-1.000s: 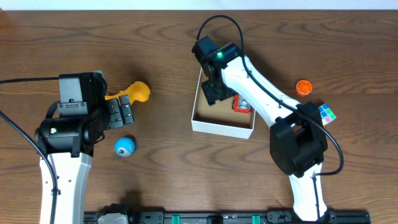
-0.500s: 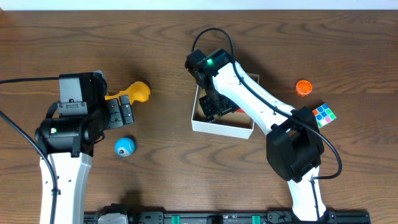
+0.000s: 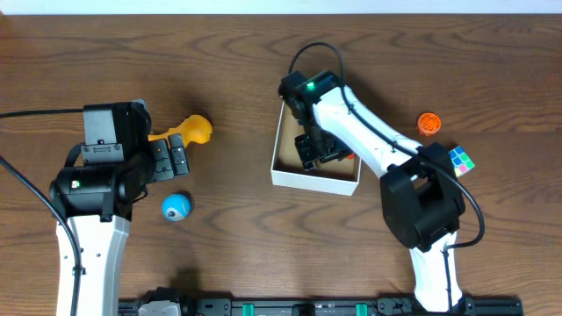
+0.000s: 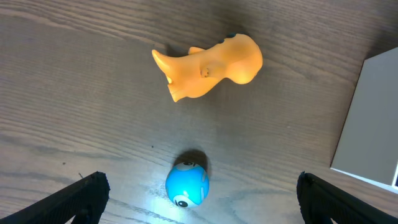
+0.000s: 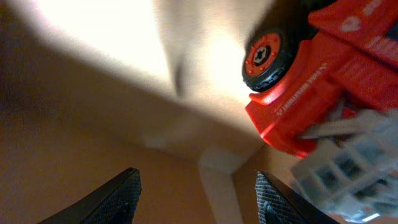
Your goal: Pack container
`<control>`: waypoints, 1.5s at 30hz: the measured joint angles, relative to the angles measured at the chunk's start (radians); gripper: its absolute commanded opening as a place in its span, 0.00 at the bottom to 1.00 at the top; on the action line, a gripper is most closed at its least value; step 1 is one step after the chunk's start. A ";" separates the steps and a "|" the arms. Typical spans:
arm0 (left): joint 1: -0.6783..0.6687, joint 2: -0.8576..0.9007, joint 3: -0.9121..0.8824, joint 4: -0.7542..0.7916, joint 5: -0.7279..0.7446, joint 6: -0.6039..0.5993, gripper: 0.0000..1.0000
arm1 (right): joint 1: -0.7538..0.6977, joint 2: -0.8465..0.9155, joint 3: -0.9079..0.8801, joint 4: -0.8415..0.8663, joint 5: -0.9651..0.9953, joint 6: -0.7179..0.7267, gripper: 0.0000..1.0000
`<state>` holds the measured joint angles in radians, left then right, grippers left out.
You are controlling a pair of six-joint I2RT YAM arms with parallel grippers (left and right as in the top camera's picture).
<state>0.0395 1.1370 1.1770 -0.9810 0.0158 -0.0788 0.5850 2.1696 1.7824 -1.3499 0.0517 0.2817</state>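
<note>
Overhead view: the box [image 3: 307,179] sits near the middle of the bench [image 3: 237,237], open side up, so that items can be lowered in from above. The right end effector [image 3: 318,149] is down inside the box, and its arm covers most of the brown floor.

Right wrist view: the fingers [image 5: 124,193] are part open with nothing between them. A red toy truck [image 5: 311,81] lies on the box floor off to one side of them and close to a corner. Judgement: the truck counts as packed, and the part-open spread lets the arm lift out without dragging it.

Left wrist view: the left end effector [image 3: 178,154] is spread wide and holds nothing. It hangs above a yellow toy [image 4: 208,65] and a blue ball [image 4: 186,185], which lie near each other but apart. The ball is roughly centred between the fingers. Judgement: this pose suits a descent onto the ball; being round, it may roll if one finger touches first.

An orange disc [image 3: 428,123] and a puzzle cube [image 3: 460,161] lie on the bench to the right of the box, not yet packed.
</note>
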 measured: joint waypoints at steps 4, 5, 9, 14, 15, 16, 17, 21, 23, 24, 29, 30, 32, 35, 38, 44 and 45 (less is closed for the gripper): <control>0.000 0.000 0.000 0.000 0.000 0.000 0.98 | -0.026 0.000 -0.005 0.025 0.000 0.000 0.63; 0.000 0.000 0.000 0.000 0.000 0.000 0.98 | -0.027 0.000 -0.005 0.030 0.000 0.000 0.63; 0.000 0.000 0.000 0.000 0.000 0.000 0.98 | -0.031 0.000 -0.005 0.048 0.000 0.000 0.63; 0.000 0.000 0.000 0.000 0.000 0.000 0.98 | -0.031 0.000 -0.005 0.080 0.000 0.000 0.63; 0.000 0.000 0.000 0.000 0.000 0.000 0.98 | -0.031 0.000 -0.005 0.087 0.000 0.000 0.63; 0.000 0.000 0.000 -0.001 0.000 0.000 0.98 | -0.031 0.000 -0.005 0.090 0.000 0.000 0.63; 0.000 0.000 0.000 -0.002 0.000 0.000 0.98 | -0.031 0.000 -0.005 0.092 0.000 0.000 0.63; 0.000 0.000 0.000 -0.003 0.000 0.000 0.98 | -0.031 0.000 -0.005 0.090 0.000 0.000 0.63; 0.000 0.000 0.000 -0.003 0.000 0.000 0.98 | -0.031 0.000 -0.005 0.090 0.000 -0.002 0.63; 0.000 0.000 0.000 -0.003 0.000 0.000 0.98 | -0.031 0.000 -0.005 0.089 0.000 -0.005 0.63; 0.000 0.000 0.000 -0.003 0.000 0.000 0.98 | -0.016 0.000 -0.005 0.100 0.000 -0.028 0.69; 0.000 0.000 0.000 -0.003 0.000 0.000 0.98 | -0.009 -0.001 -0.005 0.103 0.000 -0.031 0.70; 0.000 0.000 0.000 -0.003 0.000 0.000 0.98 | 0.011 -0.005 0.000 0.109 -0.002 -0.040 0.73; 0.000 0.000 0.000 -0.004 0.000 0.000 0.98 | 0.034 -0.030 0.034 0.118 -0.008 -0.050 0.79; 0.000 0.000 0.000 -0.004 0.000 0.000 0.98 | 0.033 -0.086 0.089 0.122 -0.009 -0.056 0.80; 0.000 0.000 0.000 -0.004 0.000 0.000 0.98 | -0.086 -0.266 0.175 0.106 0.012 -0.036 0.91; 0.000 0.000 0.000 -0.004 0.000 0.000 0.98 | -0.124 -0.288 0.182 0.097 0.015 -0.031 0.92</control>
<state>0.0395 1.1370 1.1770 -0.9848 0.0158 -0.0792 0.4606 1.8820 1.9644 -1.2530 0.0666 0.2512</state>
